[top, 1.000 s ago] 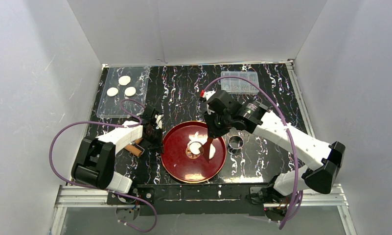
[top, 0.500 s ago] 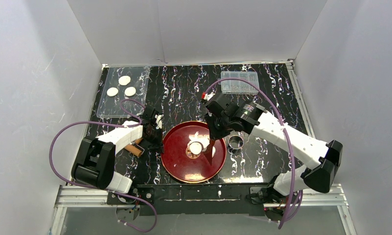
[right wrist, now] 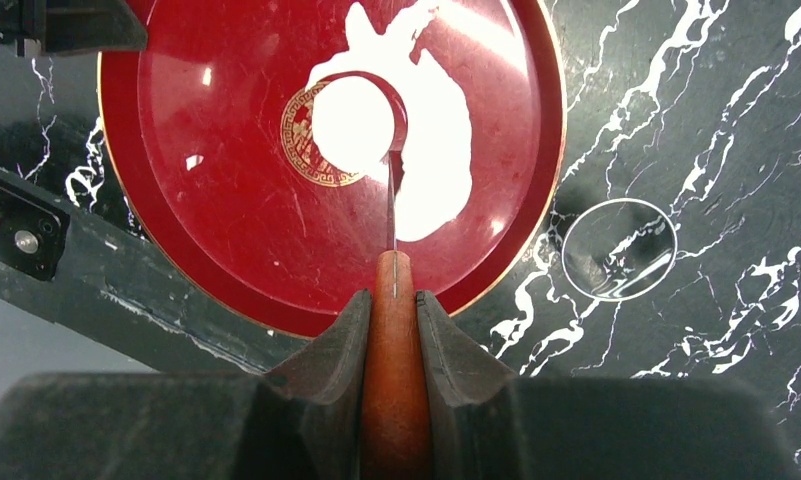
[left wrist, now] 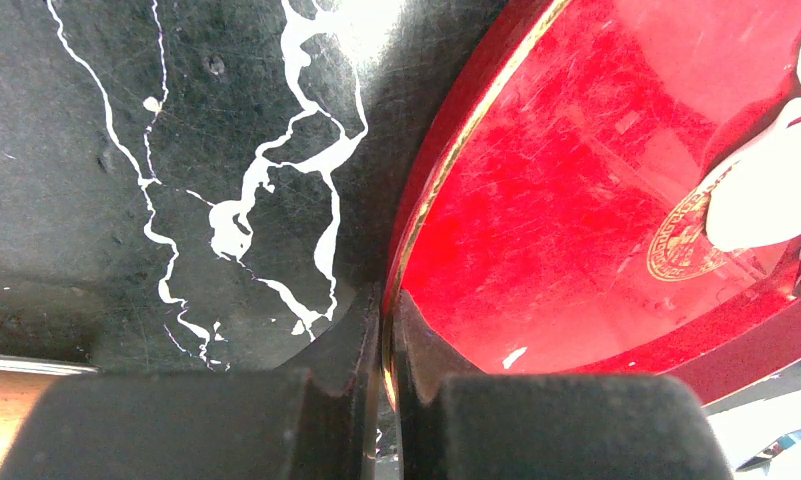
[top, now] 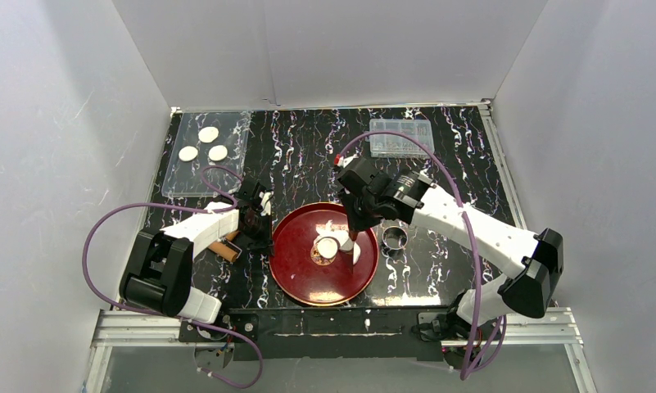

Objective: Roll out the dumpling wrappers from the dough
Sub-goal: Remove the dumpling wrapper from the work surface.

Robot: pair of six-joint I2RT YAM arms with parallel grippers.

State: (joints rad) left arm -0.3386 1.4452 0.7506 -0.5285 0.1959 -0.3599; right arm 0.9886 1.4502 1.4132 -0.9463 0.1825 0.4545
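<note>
A red plate [top: 300, 274] holds a ragged white dough sheet [right wrist: 441, 160] and one round white wrapper [right wrist: 353, 115] lying in the hole cut from it. My right gripper [right wrist: 394, 300] is shut on the wooden handle of a thin-bladed tool [right wrist: 394, 340]. The blade tip touches the wrapper's right edge. In the top view the right gripper [top: 353, 228] is over the plate's far right part. My left gripper [left wrist: 386, 310] is shut on the plate's left rim [left wrist: 416, 230]. Three more wrappers [top: 203, 145] lie on a clear tray at the back left.
A metal ring cutter [top: 395, 238] stands on the table just right of the plate. A clear plastic box [top: 401, 137] sits at the back right. A wooden rolling pin [top: 224, 248] lies beside the left arm. The clear tray [top: 185, 182] reaches the back left corner.
My right arm has shifted a little to the left and the tool has swung more upright, its tip now at the wrapper's edge. My left gripper has kept hold of the rim.
</note>
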